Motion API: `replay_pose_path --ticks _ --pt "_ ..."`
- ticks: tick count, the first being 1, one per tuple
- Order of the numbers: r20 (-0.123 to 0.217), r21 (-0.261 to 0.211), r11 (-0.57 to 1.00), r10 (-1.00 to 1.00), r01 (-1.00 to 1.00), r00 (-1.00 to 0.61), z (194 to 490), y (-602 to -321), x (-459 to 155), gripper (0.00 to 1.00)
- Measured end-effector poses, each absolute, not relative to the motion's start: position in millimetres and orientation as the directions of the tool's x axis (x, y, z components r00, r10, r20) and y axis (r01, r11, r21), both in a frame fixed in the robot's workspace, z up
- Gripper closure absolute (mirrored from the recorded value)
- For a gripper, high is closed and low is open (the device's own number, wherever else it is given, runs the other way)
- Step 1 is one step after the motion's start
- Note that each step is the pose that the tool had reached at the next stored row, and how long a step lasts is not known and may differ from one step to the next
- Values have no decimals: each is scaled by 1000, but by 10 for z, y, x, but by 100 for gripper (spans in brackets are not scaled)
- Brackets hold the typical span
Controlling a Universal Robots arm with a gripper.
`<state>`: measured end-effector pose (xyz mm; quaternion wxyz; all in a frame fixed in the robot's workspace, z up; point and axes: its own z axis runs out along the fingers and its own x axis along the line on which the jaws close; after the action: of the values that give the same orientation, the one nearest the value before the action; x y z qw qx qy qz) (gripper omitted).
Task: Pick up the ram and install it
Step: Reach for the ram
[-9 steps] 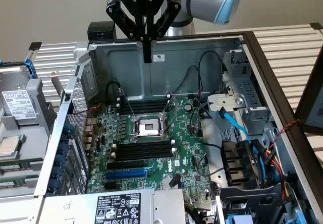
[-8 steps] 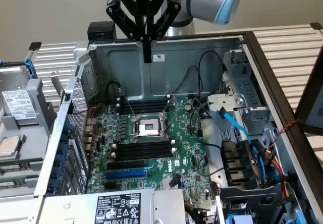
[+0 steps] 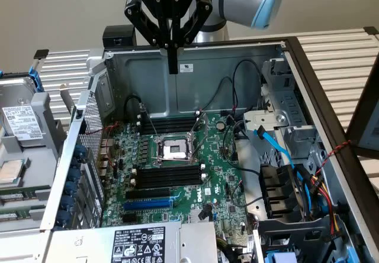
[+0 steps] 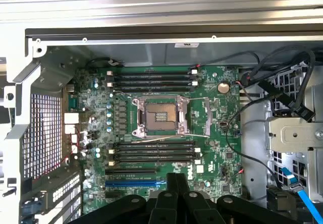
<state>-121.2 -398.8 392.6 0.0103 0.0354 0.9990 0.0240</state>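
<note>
Hanging high over the motherboard in the open case (image 3: 237, 76), with gripper (image 3: 172, 66) fingers pressed together and nothing seen between them. Beneath, on the motherboard (image 3: 220, 183), black slots (image 3: 169, 176) on either side of the socket (image 3: 173, 150). Well apart from gripper, outside the case at the exterior view's left edge: thin green strips, seemingly the ram (image 3: 16, 199), lying flat near a drive (image 3: 23, 124).

An open computer case (image 3: 237, 67) holds a green motherboard (image 3: 219, 174); a CPU socket (image 3: 173, 150) sits between 2 banks of black memory slots (image 3: 169, 177); a blue expansion slot (image 3: 148, 204) lies beside 1 bank; a blue cable (image 3: 275, 147) hangs at the exterior view's right; a hard drive (image 3: 23, 124) lies outside the case at its left.
</note>
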Motion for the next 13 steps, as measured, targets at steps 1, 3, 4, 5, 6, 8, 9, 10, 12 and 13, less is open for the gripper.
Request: replay_pose_path --ticks 1,3,4,5,6,8,9,10,12,13 --pt "-19 49 996 71 70 -997 3926 -3988 -1212 89" --pt "-19 49 996 71 70 -997 3926 -3988 -1217 89" --pt "-19 49 996 71 70 -997 3926 -3988 -1256 89" --pt "-19 49 996 71 70 -997 3926 -3989 -1297 89" --pt "-19 49 996 71 70 -997 3926 -3990 -1347 89" --pt "-19 49 996 71 70 -997 3926 -3993 -1434 89" --pt "-19 49 996 71 70 -997 3926 -3994 -1483 89" --pt "-19 49 996 71 70 -997 3926 -3994 -1528 89" --pt "-19 49 996 71 70 -997 3926 -3996 -1618 89" --pt "-19 49 996 71 70 -997 3926 -3997 -1664 89"
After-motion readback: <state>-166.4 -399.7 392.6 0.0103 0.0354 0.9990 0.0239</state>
